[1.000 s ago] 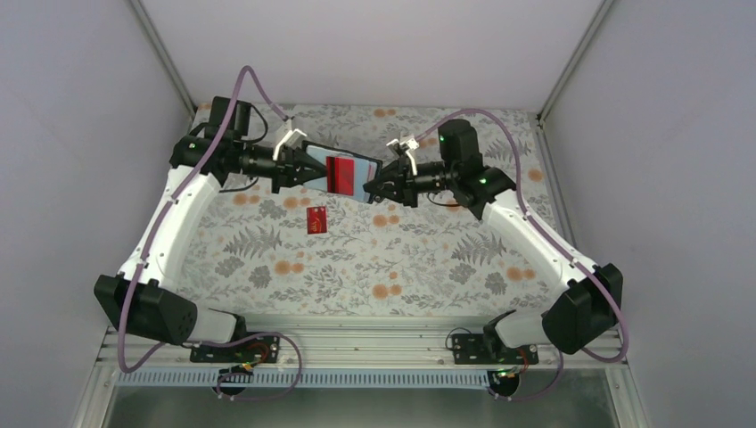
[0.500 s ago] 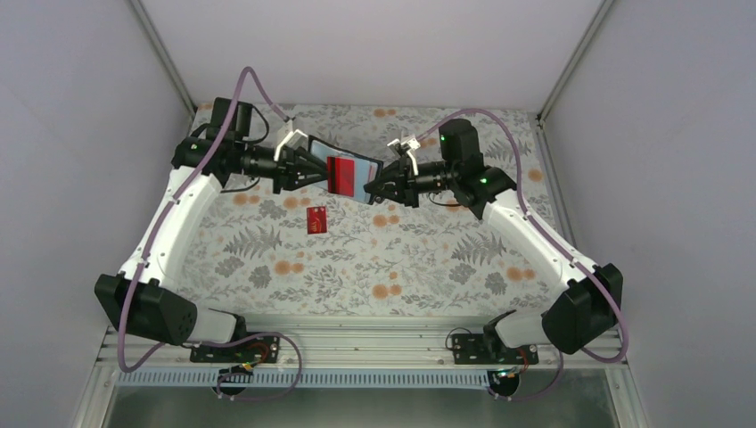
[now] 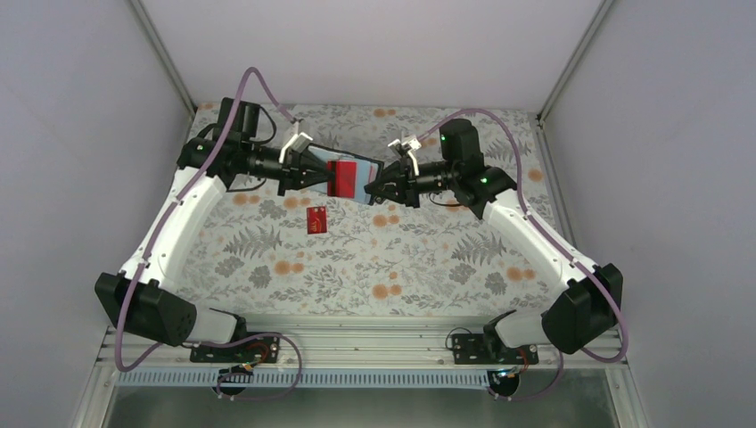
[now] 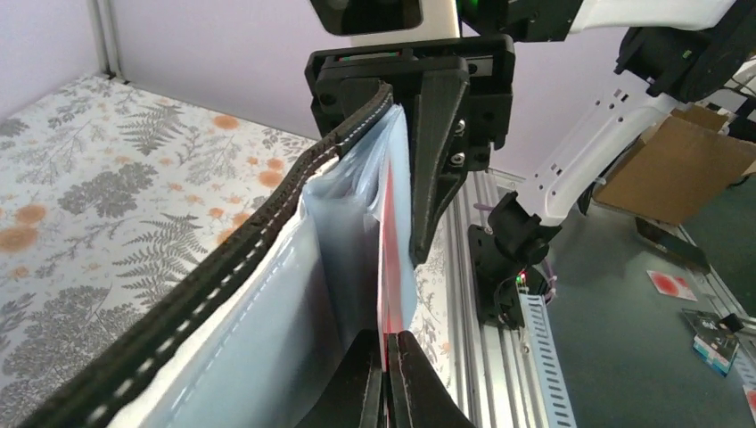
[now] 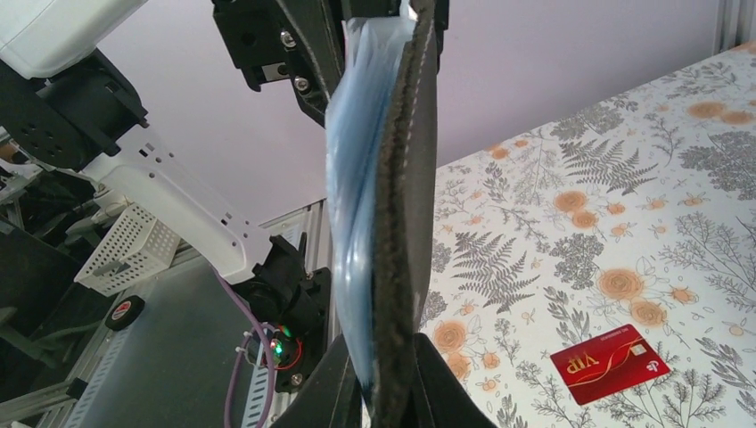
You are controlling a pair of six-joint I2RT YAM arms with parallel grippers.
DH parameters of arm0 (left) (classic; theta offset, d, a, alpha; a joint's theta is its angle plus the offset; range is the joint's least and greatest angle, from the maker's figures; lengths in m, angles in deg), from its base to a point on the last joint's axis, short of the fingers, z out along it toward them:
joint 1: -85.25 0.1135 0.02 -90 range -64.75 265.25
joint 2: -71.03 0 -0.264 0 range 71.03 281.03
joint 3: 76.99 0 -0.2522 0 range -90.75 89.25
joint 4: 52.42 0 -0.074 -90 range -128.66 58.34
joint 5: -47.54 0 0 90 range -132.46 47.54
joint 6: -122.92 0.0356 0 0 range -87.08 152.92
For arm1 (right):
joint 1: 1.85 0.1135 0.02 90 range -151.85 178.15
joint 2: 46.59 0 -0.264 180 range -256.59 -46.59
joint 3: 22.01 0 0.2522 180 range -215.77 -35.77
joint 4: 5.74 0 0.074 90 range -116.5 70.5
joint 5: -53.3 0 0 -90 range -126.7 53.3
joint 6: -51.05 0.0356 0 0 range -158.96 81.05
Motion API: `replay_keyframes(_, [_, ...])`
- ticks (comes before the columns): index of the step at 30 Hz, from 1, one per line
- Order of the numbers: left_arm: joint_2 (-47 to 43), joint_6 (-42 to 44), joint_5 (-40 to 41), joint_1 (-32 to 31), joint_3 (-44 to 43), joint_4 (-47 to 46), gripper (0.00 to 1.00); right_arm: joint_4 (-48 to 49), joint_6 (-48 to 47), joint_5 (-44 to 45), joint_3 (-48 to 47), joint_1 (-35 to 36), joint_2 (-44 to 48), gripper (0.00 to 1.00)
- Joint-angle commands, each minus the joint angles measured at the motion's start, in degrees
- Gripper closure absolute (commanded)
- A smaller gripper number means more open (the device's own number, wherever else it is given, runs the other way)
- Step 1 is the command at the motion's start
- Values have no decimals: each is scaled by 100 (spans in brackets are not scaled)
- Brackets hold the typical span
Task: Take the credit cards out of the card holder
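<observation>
The card holder (image 3: 365, 174) hangs open in the air above the back of the table, its light blue inner face up. My right gripper (image 3: 374, 189) is shut on its right edge, clamping the black stitched cover (image 5: 401, 196) and blue lining. A red credit card (image 3: 342, 177) sticks out of the holder's middle. My left gripper (image 3: 327, 176) is shut on that card's edge (image 4: 390, 259); the jaws pinch it tight. A second red credit card (image 3: 316, 220) lies flat on the table below, also in the right wrist view (image 5: 611, 364).
The floral tablecloth (image 3: 428, 259) covers the table, walled in by grey panels on three sides. An aluminium rail (image 3: 374, 334) with the arm bases runs along the near edge. Both arms reach inward and meet over the back middle.
My left gripper has shifted slightly right and has stayed shut. The right arm and the holder have stayed put.
</observation>
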Motion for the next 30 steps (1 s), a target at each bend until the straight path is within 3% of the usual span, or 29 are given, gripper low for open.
replay_keyframes(1, [-22, 570, -132, 69, -233, 364, 98, -31, 16, 50, -161, -111, 81, 96])
replay_keyframes(5, [29, 661, 676, 647, -188, 307, 98, -210, 426, 762, -77, -653, -15, 96])
replay_keyframes(8, [350, 944, 1236, 1113, -375, 565, 98, -215, 920, 866, 111, -1465, -204, 96])
replay_keyframes(11, [500, 949, 2086, 1126, -360, 427, 98, -408, 1191, 1549, 147, -1895, -427, 96])
replay_keyframes(15, [447, 724, 4092, 548, 83, -287, 98, -561, 1184, 1925, 199, -1907, -485, 96])
replay_keyframes(19, [-269, 2386, 3758, 257, 1203, -1127, 98, -550, 1011, 1804, 314, -1914, -384, 96])
replay_keyframes(23, [133, 3988, 3693, 253, 1426, -1417, 98, -601, 931, 1644, 287, -1909, -432, 96])
replay_keyframes(27, [757, 5846, 3567, 237, 1273, -998, 98, -733, 912, 1566, 114, -1911, -569, 96])
replay_keyframes(30, [568, 7625, 3752, 234, 1413, -775, 98, -769, 898, 1559, 84, -1909, -563, 96])
